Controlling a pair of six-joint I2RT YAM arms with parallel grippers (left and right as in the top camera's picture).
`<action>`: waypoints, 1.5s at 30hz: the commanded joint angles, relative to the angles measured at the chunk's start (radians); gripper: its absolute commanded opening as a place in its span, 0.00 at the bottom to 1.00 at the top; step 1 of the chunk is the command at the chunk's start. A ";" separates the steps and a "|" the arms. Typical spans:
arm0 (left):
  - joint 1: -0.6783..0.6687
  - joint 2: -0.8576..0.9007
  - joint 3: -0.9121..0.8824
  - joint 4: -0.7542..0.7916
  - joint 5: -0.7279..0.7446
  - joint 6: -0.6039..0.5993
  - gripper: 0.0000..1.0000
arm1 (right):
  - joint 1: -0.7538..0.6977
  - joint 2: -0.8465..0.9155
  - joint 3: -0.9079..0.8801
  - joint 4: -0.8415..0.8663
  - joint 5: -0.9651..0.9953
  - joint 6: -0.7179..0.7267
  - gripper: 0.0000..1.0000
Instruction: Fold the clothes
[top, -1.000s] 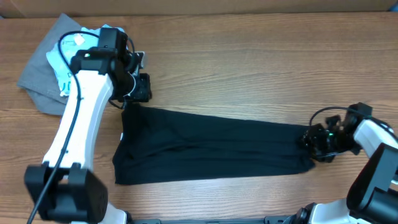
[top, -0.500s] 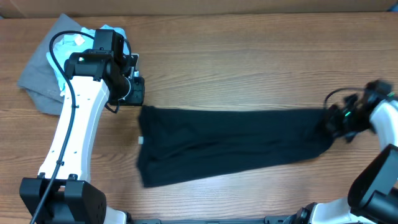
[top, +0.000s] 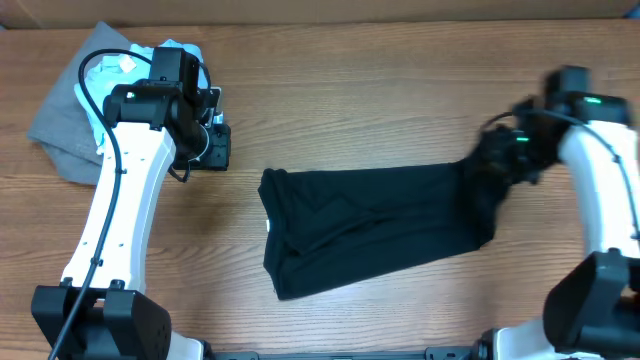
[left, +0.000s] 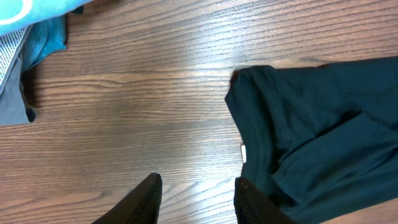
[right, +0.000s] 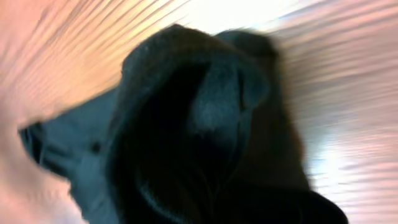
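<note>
DESK, MID-FOLD: A black T-shirt (top: 370, 225) lies stretched across the middle of the wood-grain desk (top: 380, 80), with bare board open on its far side and to its left. The soft fabric runs in long wrinkles. Its right end is bunched and raised off the wood where the right gripper (top: 497, 160) is clamped tight on it; the right wrist view is a blur of dark cloth. The left gripper (left: 198, 199) hovers near the shirt's left edge and small white tag (left: 243, 152), fingers apart, holding nothing. At the far left corner, a grey garment (top: 60, 135) and a light blue T-shirt (top: 98, 105) lie heaped. Since a second ago, the shirt has slid rightward, away from the left gripper.
</note>
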 joint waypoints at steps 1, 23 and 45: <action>0.005 -0.023 0.012 -0.001 -0.006 0.018 0.41 | 0.150 -0.024 -0.023 0.032 0.083 0.133 0.04; 0.005 -0.023 0.012 0.000 -0.006 0.018 0.43 | 0.537 0.003 -0.182 0.180 0.125 0.435 0.04; 0.005 -0.013 -0.011 -0.002 0.036 0.016 0.54 | 0.333 -0.041 -0.182 0.168 0.174 0.306 0.41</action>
